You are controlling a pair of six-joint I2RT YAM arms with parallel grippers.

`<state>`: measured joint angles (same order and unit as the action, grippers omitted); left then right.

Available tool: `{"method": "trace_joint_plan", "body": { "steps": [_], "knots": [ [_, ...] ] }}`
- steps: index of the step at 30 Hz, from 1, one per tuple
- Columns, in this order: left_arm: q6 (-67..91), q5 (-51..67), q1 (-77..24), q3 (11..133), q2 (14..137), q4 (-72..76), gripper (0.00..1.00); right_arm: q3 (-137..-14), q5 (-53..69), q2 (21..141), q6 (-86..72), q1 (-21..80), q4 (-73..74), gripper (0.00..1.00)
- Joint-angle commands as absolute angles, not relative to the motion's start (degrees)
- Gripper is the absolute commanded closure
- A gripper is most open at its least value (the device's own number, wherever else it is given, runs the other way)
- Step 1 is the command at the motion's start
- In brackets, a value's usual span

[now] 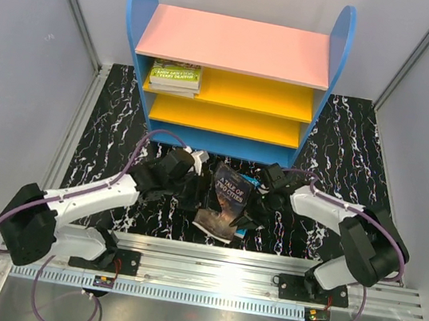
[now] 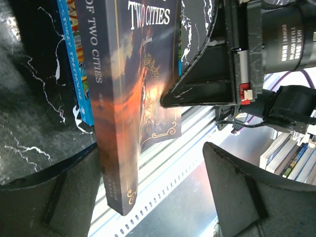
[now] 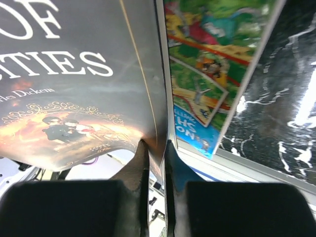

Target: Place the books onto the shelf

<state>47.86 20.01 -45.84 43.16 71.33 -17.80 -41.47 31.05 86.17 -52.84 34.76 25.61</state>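
Between the two arms, in front of the shelf (image 1: 339, 58), the dark "A Tale of Two Cities" (image 1: 227, 199) stands raised on its edge over the marbled table (image 1: 344, 156), not lying flat. The right claw (image 3: 155, 148) is pinched closed on the thin free edge of the cover. I think this grip is there to tip the book up, so that the other arm can reach around it. The left claw (image 2: 153, 163) is spread wide and holds nothing; the spine appears between its fingers (image 2: 54, 197), so it seems ready to close on the whole thickness. The blue Treehouse book (image 3: 212, 64) is just behind the dark one. A stack of books, a yellow-green one on top, lies already on the upper yellow board (image 1: 249, 93) at its left end.
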Motion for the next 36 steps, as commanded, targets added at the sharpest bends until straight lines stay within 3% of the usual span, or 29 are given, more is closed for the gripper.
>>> {"method": "trace_joint_plan", "body": {
  "steps": [1, 8, 9, 14, 19, 21, 24, 25, 28, 33, 34, 36],
  "knots": [
    [50.45, 22.68, -47.02, 42.99, 66.02, -10.63, 0.22, -44.21, 28.92, 85.61, -55.98, 36.91, 22.24, 1.0],
    [51.77, 20.92, -47.11, 39.65, 60.92, -11.69, 0.56, -43.68, 30.32, 78.59, -57.92, 37.35, 21.28, 1.0],
    [52.03, 21.18, -47.2, 39.29, 60.65, -10.91, 0.65, -43.59, 30.67, 77.62, -58.01, 37.44, 20.92, 1.0],
    [53.88, 23.99, -48.34, 37.88, 60.55, -6.77, 0.68, -43.24, 34.36, 70.94, -58.71, 37.62, 15.92, 1.0],
    [56.07, 25.4, -50.09, 37.7, 63.19, -1.24, 0.55, -43.42, 36.21, 68.91, -58.01, 37.62, 14.68, 1.0],
    [55.9, 25.23, -50.62, 38.49, 64.76, -0.88, 0.55, -43.16, 36.56, 68.38, -57.48, 37.62, 15.11, 1.0],
    [55.81, 25.23, -51.06, 39.02, 66.26, -0.7, 0.65, -42.02, 36.56, 67.06, -57.31, 37.62, 15.82, 1.0],
    [55.55, 25.05, -51.06, 39.46, 66.79, -0.96, 0.78, -41.66, 36.39, 66.54, -57.22, 37.53, 15.99, 1.0],
    [54.06, 22.95, -50.98, 41.82, 67.06, -4.47, 0.97, -40.26, 35.95, 64.34, -56.87, 37.62, 17.31, 1.0],
    [48.18, 16.19, -51.06, 50.08, 66.01, -20.27, 1.0, -40.42, 34.46, 60.12, -54.23, 37.62, 24.24, 1.0],
    [45.9, 14.69, -51.15, 52.1, 65.4, -22.74, 1.0, -40.95, 33.84, 59.51, -52.84, 37.62, 26.26, 0.93],
    [43.87, 9.77, -51.15, 58.42, 62.59, -29.95, 1.0, -43.05, 31.65, 57.49, -51.51, 37.53, 32.15, 0.45]
  ]
}}
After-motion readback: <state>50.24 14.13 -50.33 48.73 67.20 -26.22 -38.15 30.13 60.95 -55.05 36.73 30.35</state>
